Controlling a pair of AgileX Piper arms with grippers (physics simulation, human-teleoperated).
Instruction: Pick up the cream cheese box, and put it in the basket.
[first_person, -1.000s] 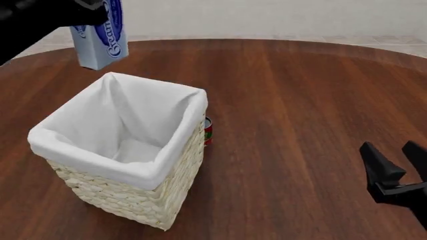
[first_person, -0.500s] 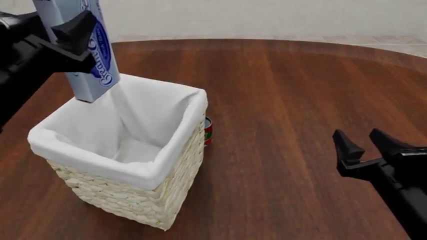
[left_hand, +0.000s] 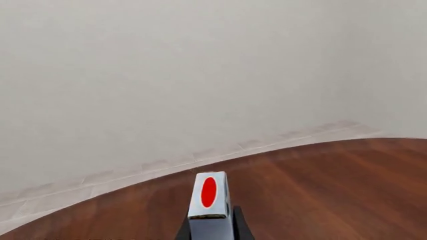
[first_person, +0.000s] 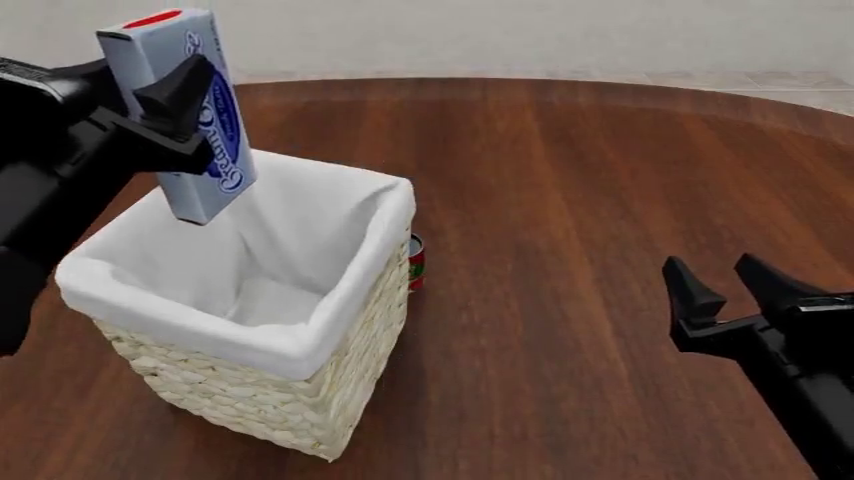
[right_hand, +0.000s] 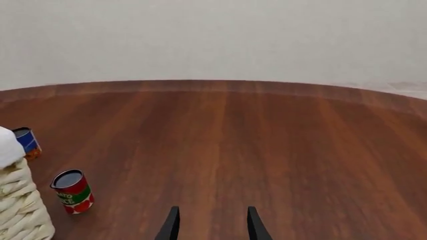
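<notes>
Since half a second ago the cream cheese box (first_person: 178, 125) has dropped a little and tipped, red-marked end up and back, lower end now over the basket (first_person: 340, 330) opening at its far-left side; a second ago it was higher and beyond the far rim. Right arm barely shifted over that last half second.

Left tool (first_person: 171, 100) is clamped on the box, one finger across the logo face, box off the desk (first_person: 601, 180) and in the air. Left wrist view shows only the box's red-oval end (left_hand: 209, 192) sticking out between the dark fingers, desk edge and wall beyond, no basket in view.

Right tool (first_person: 727, 290) hangs near the desk's right near edge, jaws apart, nothing between them; right wrist view confirms the gap (right_hand: 209, 225). Same view shows a small red-green can (right_hand: 72, 191) standing just beside the basket wall, and a second can with a blue label (right_hand: 27, 141) further back, partly hidden by the liner.

Progress: pick done, carry mostly done. Box is above the liner (first_person: 254, 250) but not yet inside; lower corner looks about at rim height, can't tell if it touches the cloth. Left to do, as I judge it: lower or release into the basket, then pull the left arm clear.
</notes>
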